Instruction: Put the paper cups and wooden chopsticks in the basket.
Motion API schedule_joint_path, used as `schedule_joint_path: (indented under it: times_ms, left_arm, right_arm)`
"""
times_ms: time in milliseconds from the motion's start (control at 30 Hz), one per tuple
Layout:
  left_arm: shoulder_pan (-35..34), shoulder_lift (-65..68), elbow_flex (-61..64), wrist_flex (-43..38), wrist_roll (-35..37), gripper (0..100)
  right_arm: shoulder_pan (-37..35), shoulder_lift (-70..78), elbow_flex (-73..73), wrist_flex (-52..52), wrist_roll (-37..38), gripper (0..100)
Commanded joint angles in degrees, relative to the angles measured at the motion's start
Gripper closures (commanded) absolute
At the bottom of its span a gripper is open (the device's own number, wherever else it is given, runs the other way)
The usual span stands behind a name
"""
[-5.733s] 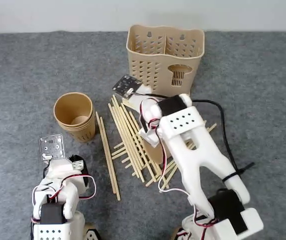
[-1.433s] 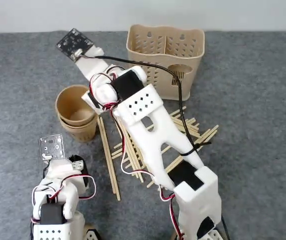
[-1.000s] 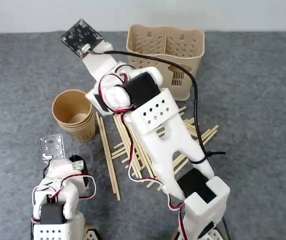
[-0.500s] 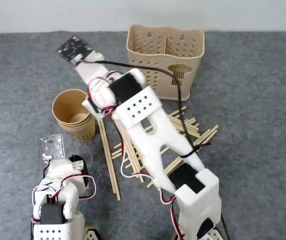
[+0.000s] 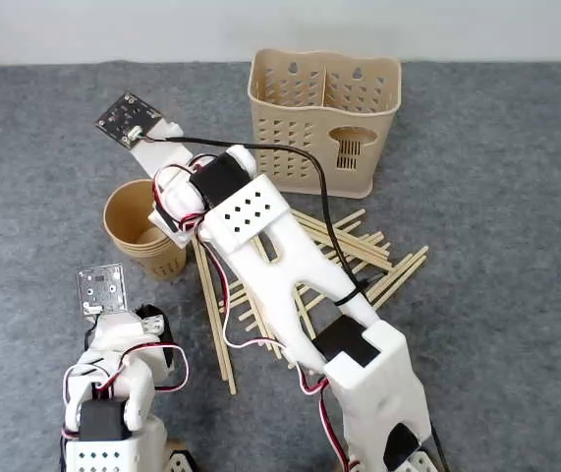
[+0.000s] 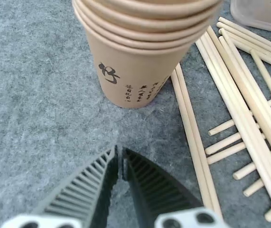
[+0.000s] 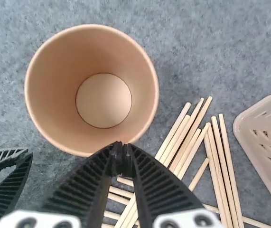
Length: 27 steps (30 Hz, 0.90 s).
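- The paper cups [image 5: 142, 228] stand as a nested stack on the grey tabletop [image 5: 516, 197], to the left of the scattered chopsticks and well short of the basket. They are upright with the mouth facing up, so the long axis is vertical, and the top cup looks empty inside.
- The wooden chopsticks [image 5: 361, 246] lie flat in a loose heap between the cups and the basket. Most run lengthwise from the near side toward the basket, and a few cross them on a slant.
- The right pincer [image 7: 121, 147] hovers over the rim of the stack on the chopstick side with its jaws pressed together, holding nothing. Whether it touches the rim cannot be told.
- The step in hand appears to be the approach to the cups, with no grasp made yet.
- The next move would call for opening the jaws, placing one finger inside the wall and one outside, then closing, lifting straight up and carrying the stack across.
- The left pincer [image 6: 120, 154] sits low near the tabletop, aimed at the side of the stack, its jaws nearly closed and empty.
- The basket [image 5: 359, 147] stands upright at the far side, open at the top, with a divider down its middle.
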Motion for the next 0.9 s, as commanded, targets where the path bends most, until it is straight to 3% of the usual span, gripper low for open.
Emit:
schedule_joint_path:
  times_ms: [0, 133, 233, 433, 667, 867]
  left_arm:
    - [-0.09, -0.79, -1.10, 0.18, -0.26, 99]
    - [-0.09, -0.79, -1.10, 0.18, -0.26, 99]
    - [-0.09, -0.79, -1.10, 0.18, -0.26, 99]
    - [-0.09, -0.79, -1.10, 0.18, -0.26, 99]
    - [-0.09, -0.79, -1.10, 0.18, -0.26, 99]
    - [-0.09, -0.79, -1.10, 0.18, -0.26, 99]
  right_arm:
    - [-0.66, -3.30, 0.09, -0.22, -0.35, 98.7]
    - [-0.40, -8.13, 0.09, -0.22, -0.79, 96.0]
    - [-0.13, -9.54, 0.26, -0.22, -1.32, 87.4]
    - [-0.13, -8.13, 0.18, -2.86, -9.67, 71.9]
    - [-0.40, -1.27, 0.18, -8.04, -10.73, 71.3]
    - [-0.40, 4.70, 0.18, -6.11, -10.37, 71.6]
